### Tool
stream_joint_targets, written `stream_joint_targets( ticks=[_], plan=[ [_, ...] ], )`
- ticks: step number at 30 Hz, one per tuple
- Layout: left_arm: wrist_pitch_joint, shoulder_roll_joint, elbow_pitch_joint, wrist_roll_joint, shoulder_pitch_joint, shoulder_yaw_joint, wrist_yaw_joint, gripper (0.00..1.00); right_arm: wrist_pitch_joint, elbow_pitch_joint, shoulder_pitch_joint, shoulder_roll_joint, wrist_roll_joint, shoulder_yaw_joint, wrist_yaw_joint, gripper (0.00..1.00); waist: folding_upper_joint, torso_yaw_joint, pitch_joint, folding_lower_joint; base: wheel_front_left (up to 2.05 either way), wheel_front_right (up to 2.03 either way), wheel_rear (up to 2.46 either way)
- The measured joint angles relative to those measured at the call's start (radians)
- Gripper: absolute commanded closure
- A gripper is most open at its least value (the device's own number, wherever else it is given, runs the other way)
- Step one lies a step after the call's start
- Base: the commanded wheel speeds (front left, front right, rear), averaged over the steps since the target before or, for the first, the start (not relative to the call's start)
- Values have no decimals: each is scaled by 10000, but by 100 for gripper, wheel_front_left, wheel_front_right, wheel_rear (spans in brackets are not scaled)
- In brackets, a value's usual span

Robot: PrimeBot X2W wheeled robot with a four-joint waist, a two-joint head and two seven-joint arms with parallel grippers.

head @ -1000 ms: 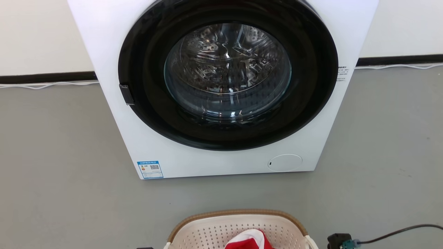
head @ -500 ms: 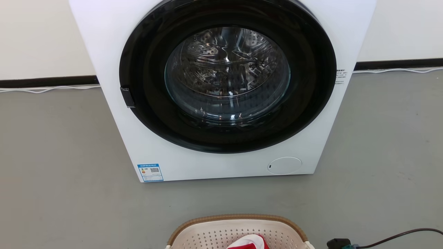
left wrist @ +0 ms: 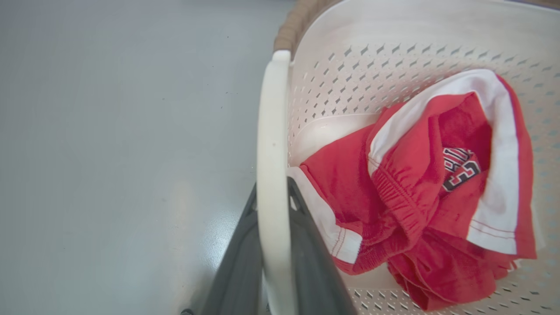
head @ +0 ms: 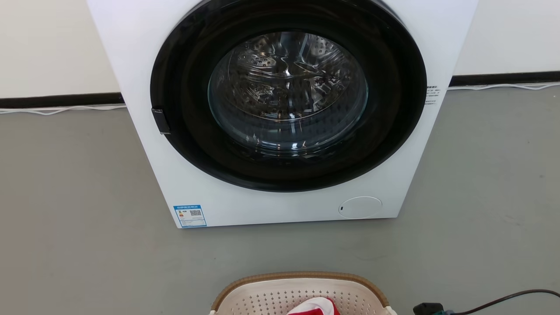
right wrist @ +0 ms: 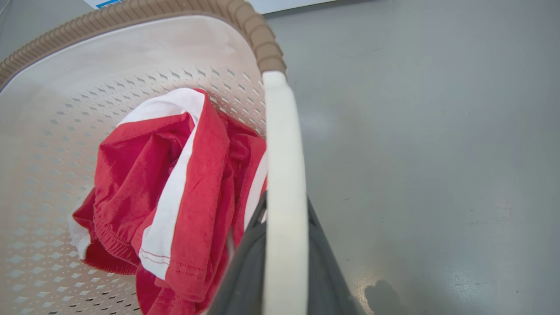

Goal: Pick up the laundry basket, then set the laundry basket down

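The laundry basket [head: 302, 276], cream and perforated with a brown woven rim, shows at the bottom middle of the head view, in front of the washing machine. A red and white garment [left wrist: 415, 188] lies crumpled inside it. In the left wrist view my left gripper [left wrist: 272, 192] is shut on the basket's white loop handle [left wrist: 270, 131], one dark finger [left wrist: 238, 271] on each side. Over in the right wrist view, my right gripper [right wrist: 285, 205] is likewise shut on the other white handle [right wrist: 282, 144]. Whether the basket's base touches the floor is hidden.
A white front-loading washing machine [head: 280, 109] with its round dark door shut stands just beyond the basket. Grey floor [head: 78, 197] spreads on both sides. A white cable [head: 57, 109] runs along the wall. A black cable [head: 503, 297] leads to a dark part at the lower right.
The head view has shifted slightly. The basket sits a little lower in it, with less of the rim and garment showing. Both grips hold unchanged.
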Motion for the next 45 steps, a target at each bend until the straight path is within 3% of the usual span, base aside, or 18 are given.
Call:
stream_joint_targets(
  ticks=[21, 33, 45],
  plan=[
    [-349, 31, 6, -159, -633, -146, 12, 100, -268, 94, -862, -17, 336, 431, 0, 100, 0, 27, 1044, 0, 0, 0, 0],
    [-669, 100, -79, -167, -2657, 31, 134, 100, -474, 123, -3055, -73, -585, -633, 2, 100, 0, 113, 2979, -1, 0, 0, 0],
    [-756, 199, -316, 84, -5096, 180, 351, 100, -890, 148, -5204, -169, -2324, -2493, 2, 100, 0, 367, 5695, 0, 0, 0, 0]
  ],
)
